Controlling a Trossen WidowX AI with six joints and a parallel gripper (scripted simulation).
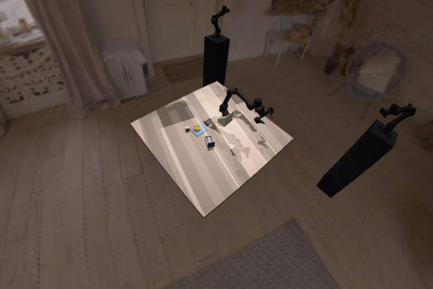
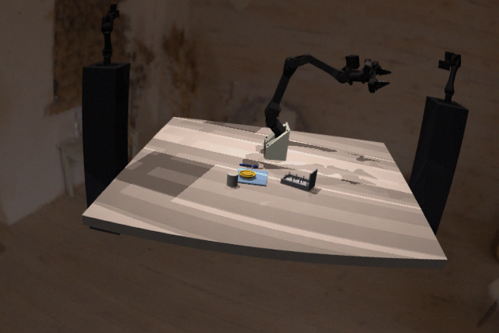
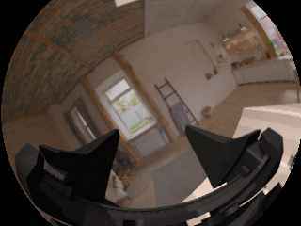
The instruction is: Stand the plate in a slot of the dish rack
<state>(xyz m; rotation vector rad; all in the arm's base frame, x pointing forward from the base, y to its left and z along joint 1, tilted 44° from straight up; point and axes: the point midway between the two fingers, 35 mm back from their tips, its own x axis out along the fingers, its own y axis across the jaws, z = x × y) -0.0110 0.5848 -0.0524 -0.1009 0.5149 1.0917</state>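
A yellow plate [image 1: 197, 128] [image 2: 247, 174] lies flat on a blue mat [image 1: 199, 134] [image 2: 260, 180]. A small dark dish rack [image 1: 210, 145] [image 2: 295, 185] stands beside the mat, with short upright rails inside and a taller wall at one end. No plate shows in the rack. My gripper [image 1: 267, 116] [image 2: 389, 77] [image 3: 152, 131] is open and empty, high above the table and well off to the side of the rack. It points sideways, and the wrist view shows the room between the fingers, with neither plate nor rack in sight.
A small grey cup [image 1: 187, 128] [image 2: 231, 179] stands beside the mat. A dark blue utensil [image 1: 206, 123] [image 2: 248, 165] lies between the mat and the pale green holder in front of the arm's base [image 1: 225, 118] [image 2: 277, 150]. Two black pillars with other arms stand outside the table.
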